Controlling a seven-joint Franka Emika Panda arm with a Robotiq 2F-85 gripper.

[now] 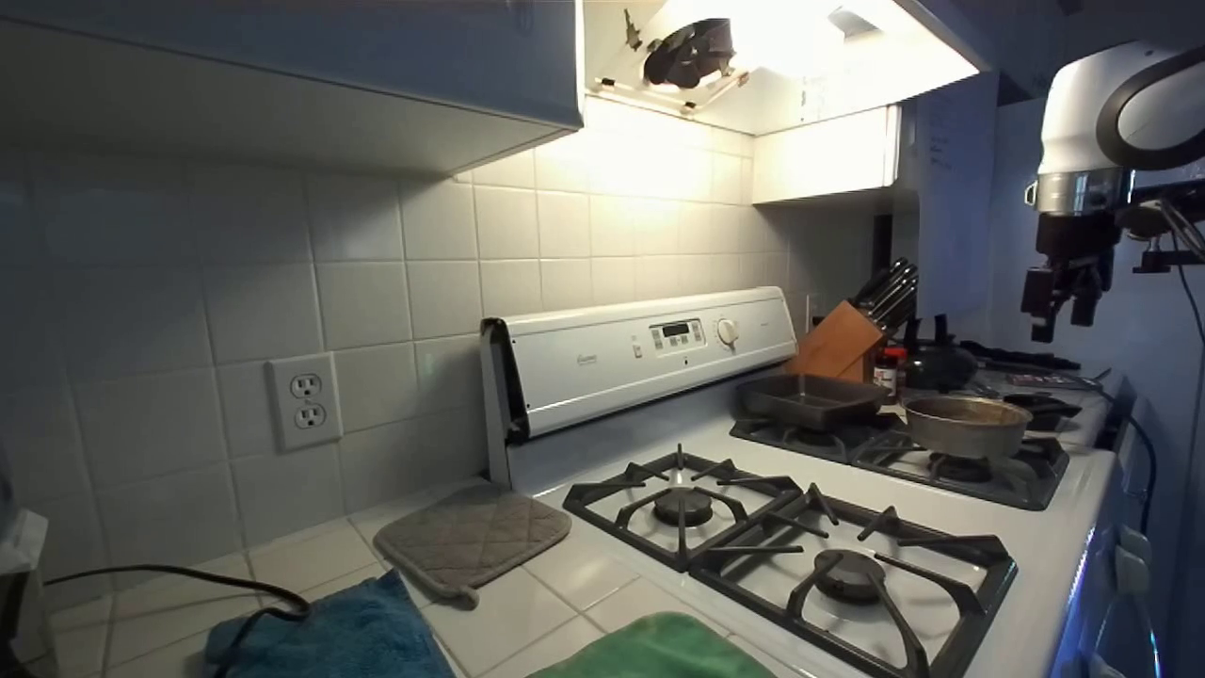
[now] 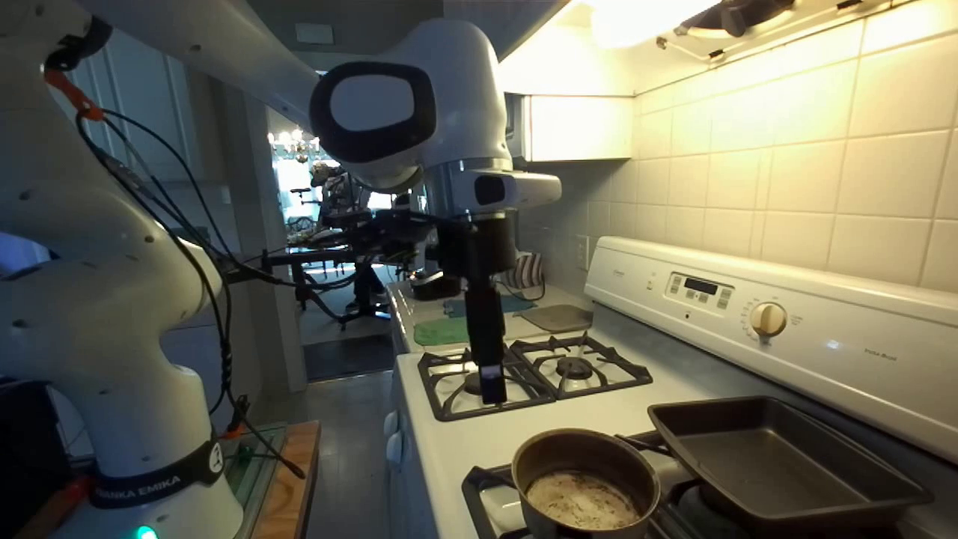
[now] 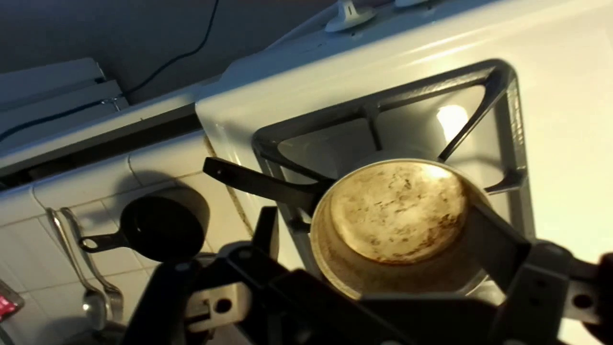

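Spread wide at the fingers (image 3: 498, 242), with nothing held or touched by the gripper (image 1: 1062, 318); higher than the pot (image 1: 968, 435) in an exterior view, and apart from it. Visible between the fingertips in the wrist view: that round metal pot, upright on a black grate (image 3: 512, 143), browned and speckled across its inner floor, with a dark handle (image 3: 258, 182) pointing toward the tiled counter (image 3: 28, 254). Just beside it, a baking pan (image 2: 786, 449), also set on the white stove (image 3: 570, 120). On the counter, a small black pan (image 3: 165, 227) and two utensils (image 3: 94, 306); nearby, a knife block (image 1: 833, 344). At the stove's other end, a potholder (image 1: 475, 537), a green cloth (image 1: 659, 650) and a blue cloth (image 1: 339, 631). Behind, a tiled wall (image 1: 442, 297), bright and yellowish under the hood lamp (image 2: 644, 22); dim elsewhere in the room.
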